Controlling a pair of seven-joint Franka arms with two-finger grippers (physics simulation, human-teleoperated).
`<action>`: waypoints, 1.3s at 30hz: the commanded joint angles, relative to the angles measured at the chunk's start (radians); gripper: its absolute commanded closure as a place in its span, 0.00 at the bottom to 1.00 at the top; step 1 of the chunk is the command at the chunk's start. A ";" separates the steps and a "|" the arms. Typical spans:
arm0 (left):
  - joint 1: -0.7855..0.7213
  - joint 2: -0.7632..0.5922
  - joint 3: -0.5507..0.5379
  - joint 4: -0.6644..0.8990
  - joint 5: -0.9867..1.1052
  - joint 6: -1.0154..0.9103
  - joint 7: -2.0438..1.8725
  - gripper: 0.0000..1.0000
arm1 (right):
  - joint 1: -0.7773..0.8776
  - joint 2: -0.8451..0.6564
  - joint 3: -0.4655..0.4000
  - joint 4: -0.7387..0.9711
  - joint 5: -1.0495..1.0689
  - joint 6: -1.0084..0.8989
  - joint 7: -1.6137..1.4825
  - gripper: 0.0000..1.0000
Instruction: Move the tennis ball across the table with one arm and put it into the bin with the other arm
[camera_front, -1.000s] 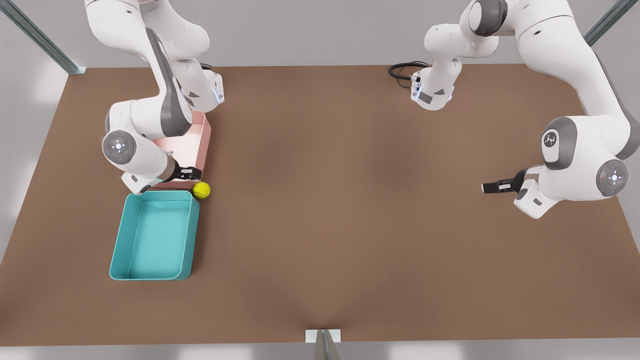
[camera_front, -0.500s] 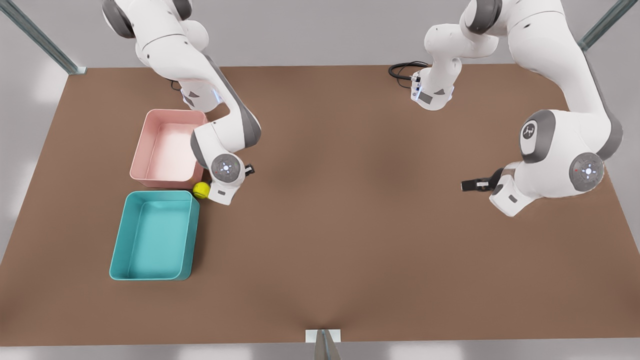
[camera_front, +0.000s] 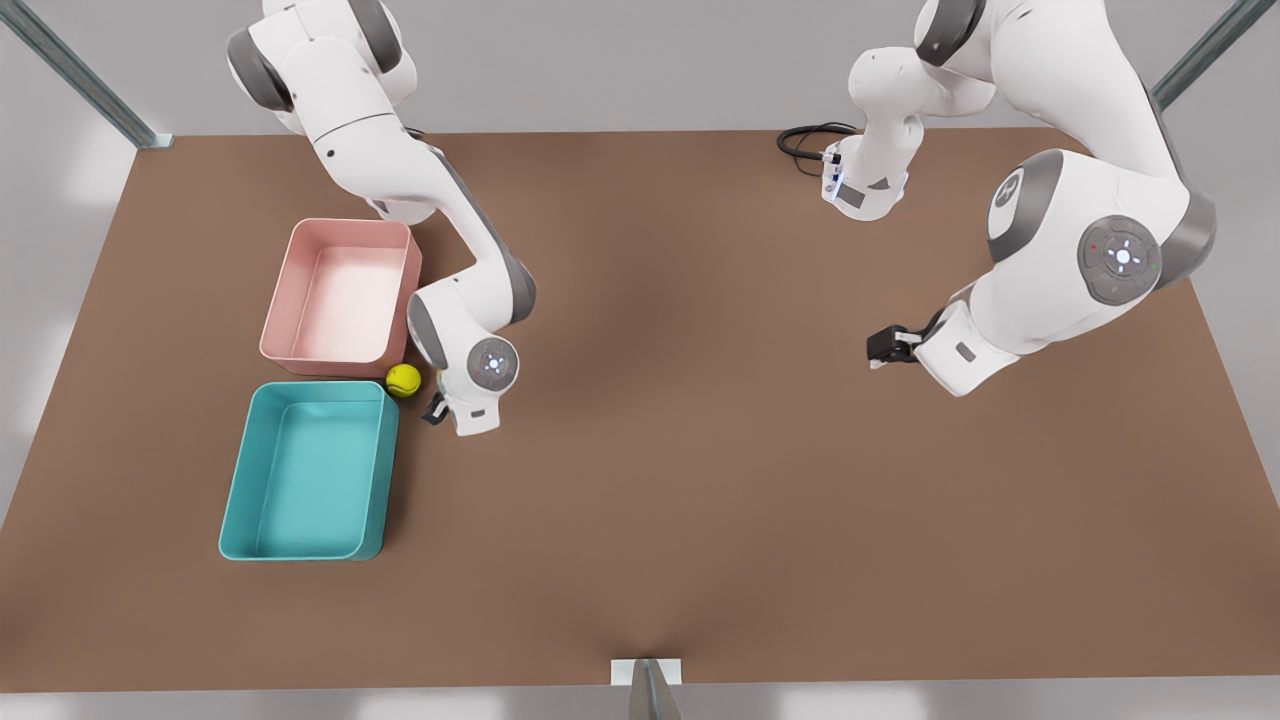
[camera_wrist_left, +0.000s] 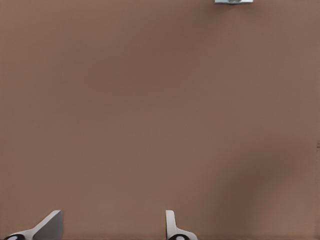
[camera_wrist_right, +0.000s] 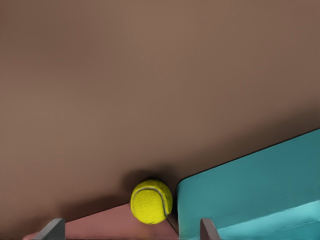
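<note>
Right gripper (camera_front: 436, 408) spread, empty, just beside ball (camera_front: 403, 380); ball touches bin (camera_front: 310, 470) corner. Left gripper (camera_front: 880, 350) spread, waits far off over table (camera_front: 700, 450).

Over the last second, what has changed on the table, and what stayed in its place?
The right gripper swung from over the pink tray around to the tennis ball's other side, open, holding nothing. The left gripper, open, slid toward the table's middle. Ball, bin and pink tray stayed put; the ball rests by their corners.
</note>
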 joint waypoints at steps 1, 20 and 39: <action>0.000 0.000 0.000 -0.001 -0.005 -0.006 -0.057 0.00 | -0.001 -0.001 0.000 -0.011 -0.036 0.025 -0.482 0.00; -0.003 0.001 -0.006 -0.001 -0.003 -0.007 -0.060 0.00 | -0.001 -0.054 -0.042 -0.274 -0.109 0.312 -0.473 0.00; -0.017 0.003 -0.006 -0.001 -0.003 -0.007 -0.060 0.00 | 0.025 -0.068 -0.098 -0.390 -0.098 0.388 -0.377 0.00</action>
